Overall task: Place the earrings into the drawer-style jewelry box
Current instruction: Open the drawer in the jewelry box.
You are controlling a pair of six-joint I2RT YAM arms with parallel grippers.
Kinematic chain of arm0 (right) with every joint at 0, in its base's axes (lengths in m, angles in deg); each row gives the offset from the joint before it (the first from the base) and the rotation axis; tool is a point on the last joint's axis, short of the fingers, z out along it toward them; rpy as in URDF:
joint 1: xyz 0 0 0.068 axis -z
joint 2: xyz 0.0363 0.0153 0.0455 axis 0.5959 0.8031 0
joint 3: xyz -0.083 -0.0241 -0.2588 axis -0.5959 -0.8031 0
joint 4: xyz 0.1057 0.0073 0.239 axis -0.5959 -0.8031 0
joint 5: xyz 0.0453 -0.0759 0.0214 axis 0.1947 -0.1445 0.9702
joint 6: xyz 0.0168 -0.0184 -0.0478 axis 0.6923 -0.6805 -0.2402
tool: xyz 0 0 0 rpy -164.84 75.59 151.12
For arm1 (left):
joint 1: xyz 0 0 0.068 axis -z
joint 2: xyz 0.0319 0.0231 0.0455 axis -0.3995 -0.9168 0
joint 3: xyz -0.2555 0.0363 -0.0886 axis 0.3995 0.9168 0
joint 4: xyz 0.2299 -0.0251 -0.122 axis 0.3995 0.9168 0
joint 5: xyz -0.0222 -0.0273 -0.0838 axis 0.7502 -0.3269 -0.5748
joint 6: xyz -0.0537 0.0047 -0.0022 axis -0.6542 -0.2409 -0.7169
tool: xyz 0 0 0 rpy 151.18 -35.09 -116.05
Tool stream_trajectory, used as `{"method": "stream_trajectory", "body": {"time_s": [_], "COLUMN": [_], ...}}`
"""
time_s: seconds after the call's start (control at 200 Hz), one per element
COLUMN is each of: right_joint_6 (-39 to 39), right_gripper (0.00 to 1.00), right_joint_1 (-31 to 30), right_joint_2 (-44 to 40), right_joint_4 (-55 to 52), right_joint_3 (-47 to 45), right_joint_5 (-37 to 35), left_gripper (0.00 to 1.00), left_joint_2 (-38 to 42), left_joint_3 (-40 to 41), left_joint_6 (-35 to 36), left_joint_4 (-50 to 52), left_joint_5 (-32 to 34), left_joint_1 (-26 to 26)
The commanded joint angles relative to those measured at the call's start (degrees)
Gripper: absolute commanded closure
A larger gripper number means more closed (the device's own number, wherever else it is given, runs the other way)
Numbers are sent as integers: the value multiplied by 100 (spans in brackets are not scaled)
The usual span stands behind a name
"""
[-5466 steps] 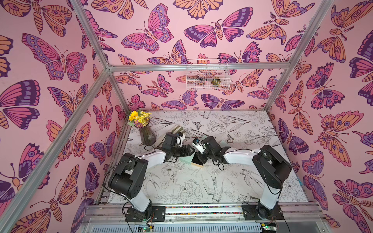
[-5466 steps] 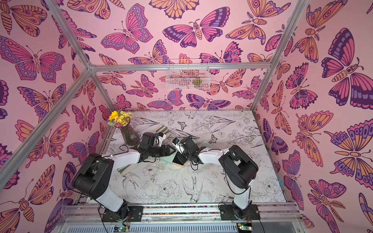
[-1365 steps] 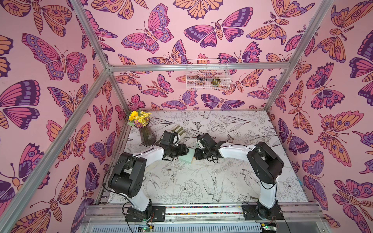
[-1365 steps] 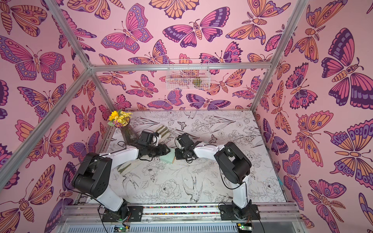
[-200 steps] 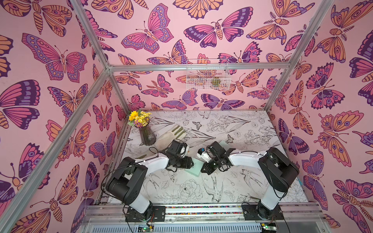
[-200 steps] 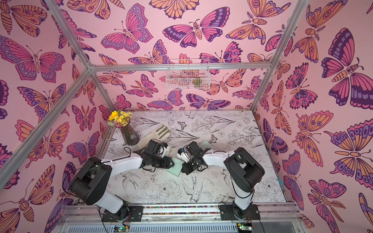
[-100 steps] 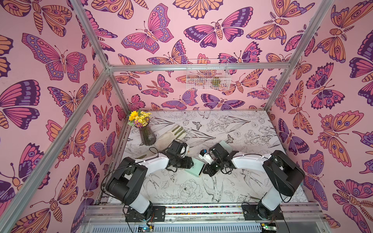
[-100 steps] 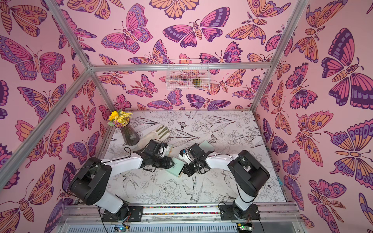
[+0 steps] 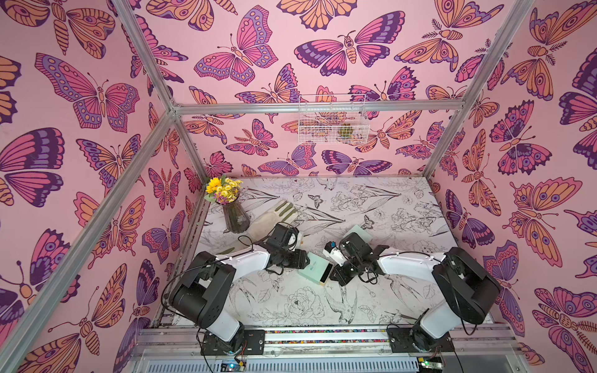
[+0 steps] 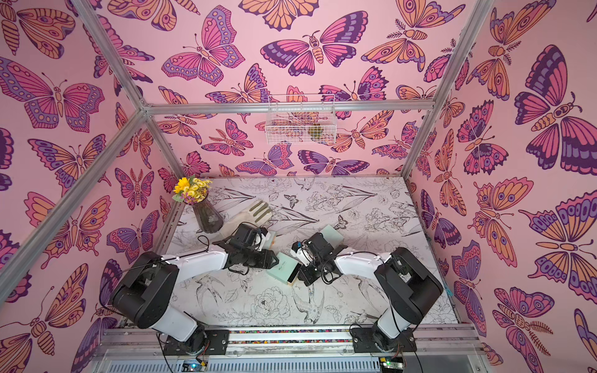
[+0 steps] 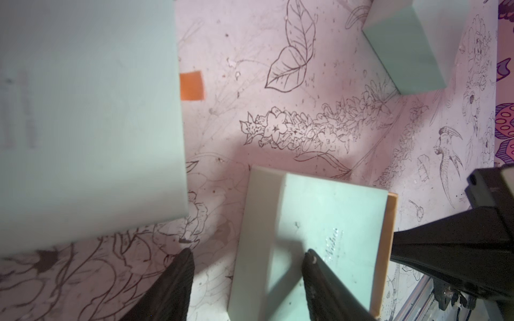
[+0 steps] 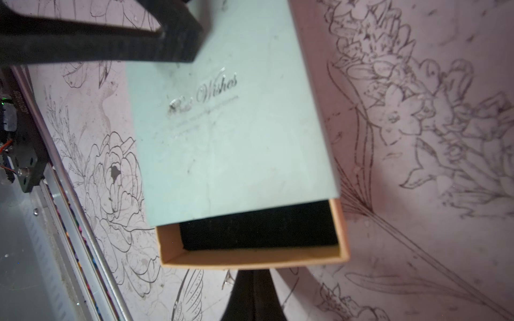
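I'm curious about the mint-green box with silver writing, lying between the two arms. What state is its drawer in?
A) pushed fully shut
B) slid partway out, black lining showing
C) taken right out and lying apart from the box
B: in the right wrist view the tan drawer sticks partway out of the jewelry box, baring its black lining.
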Motion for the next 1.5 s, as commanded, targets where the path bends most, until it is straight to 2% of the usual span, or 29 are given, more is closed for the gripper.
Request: {"method": "stream_trajectory", "body": {"time_s": [0.0, 0.295, 0.426, 0.661, 0.761, 1.062, 1.322, 1.492], "right_joint_6": [26, 96, 149, 123, 113, 55, -26, -26], "right_gripper": [100, 100, 100, 100, 100, 100, 100, 100], "right_joint_1": [-11, -16, -37, -139, -166, -187, -187, -188], "right_joint_2": [-254, -275, -180, 66, 185, 702, 1026, 1122], "right_joint_4": [-632, -599, -543, -603, -582, -370, -315, -316], "right_joint_3": [-164, -167, 24, 400, 504, 964, 1225, 1253], "right_joint_5": [-122, -52, 124, 234, 261, 362, 374, 437], "left_gripper": [37, 37, 34, 30, 30, 35, 37, 37], "left_joint_2": [-176, -118, 351, 1243, 1388, 1218, 743, 516], "left_joint_3": [165, 115, 56, -79, -95, -178, -184, -244], "left_joint_6": [64, 64, -21, 0, 77, 282, 205, 162], "left_joint_4": [576, 572, 629, 1036, 1091, 879, 750, 597], "left_joint_5": [783, 752, 736, 1150, 984, 315, 795, 611], "left_joint_1": [-133, -133, -133, -159, -159, 108, 109, 105]}}
